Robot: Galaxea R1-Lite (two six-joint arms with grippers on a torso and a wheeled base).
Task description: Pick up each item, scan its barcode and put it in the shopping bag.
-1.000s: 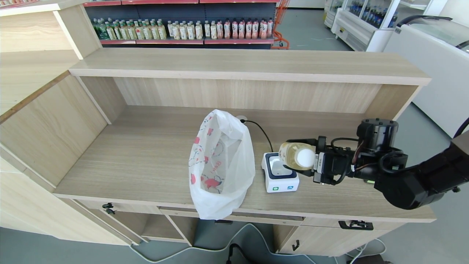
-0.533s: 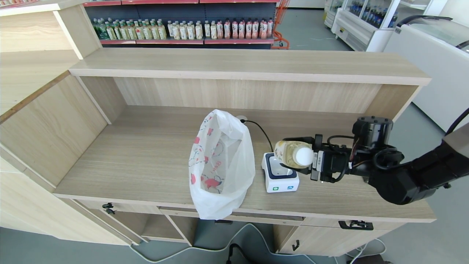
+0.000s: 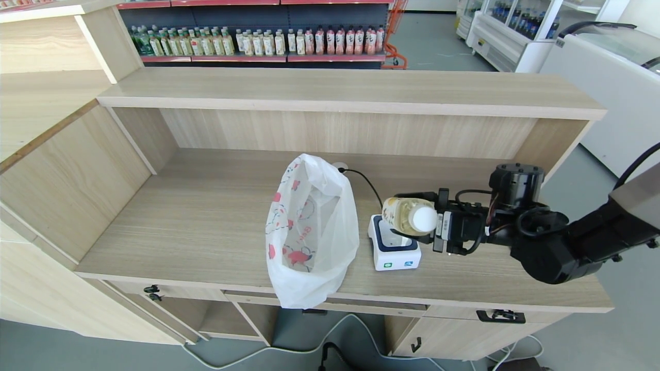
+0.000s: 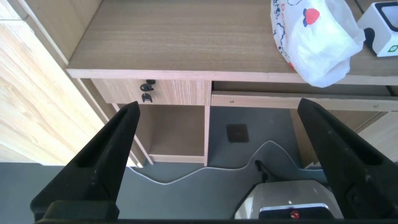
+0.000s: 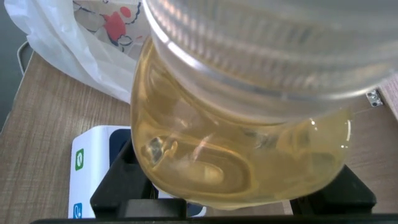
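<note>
Leftward by a little over the last second: my right arm carries the drink bottle point(image 3: 402, 212) from the scanner's right side to a spot over its dark top. The right gripper point(image 3: 412, 219) is clamped on the bottle's body, which is roughly upright with its white cap towards me. The bottle seems to hang just above the barcode scanner point(image 3: 394, 251) without touching, though I cannot be sure from this angle. The white shopping bag point(image 3: 309, 232) with red prints stands open on the counter point(image 3: 206, 216), just beside the scanner. My left gripper point(image 4: 219, 106) is held high before the counter's front, fingers spread wide, holding nothing.
</note>
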